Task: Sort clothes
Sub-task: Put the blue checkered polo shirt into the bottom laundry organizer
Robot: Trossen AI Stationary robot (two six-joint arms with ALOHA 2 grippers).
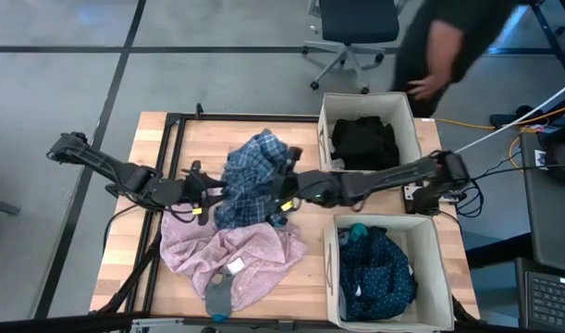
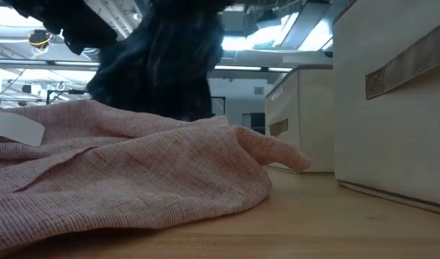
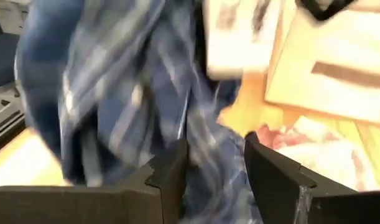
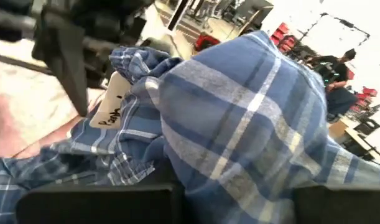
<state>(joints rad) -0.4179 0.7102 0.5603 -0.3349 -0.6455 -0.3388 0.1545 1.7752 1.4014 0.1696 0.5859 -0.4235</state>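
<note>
The right tool (image 1: 287, 196) is clamped on the blue plaid garment (image 1: 250, 176) — lifted above the desk (image 1: 153, 139). The left tool (image 1: 208, 191) stands apart — fabric hangs between its fingers (image 3: 270, 174), over the pink garment (image 1: 236, 259).

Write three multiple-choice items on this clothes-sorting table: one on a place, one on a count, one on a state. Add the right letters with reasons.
1. Where does the crumpled pale pink fabric garment lie?
A. In the far bin
B. On the wooden table, near its front edge
C. On the floor

2. How many square beige fabric bins stand on the table?
A. One
B. Two
C. Four

3. What state is the blue plaid fabric shirt in?
A. Held up between the two arms
B. Folded flat in a bin
C. Hanging off the table edge

Answers:
1 B: the high view shows it spread on the wood, in front of the arms.
2 B: one bin holds black clothing, the other navy dotted clothing.
3 A: the right gripper is shut on it, and it bunches against the open left gripper.
</note>
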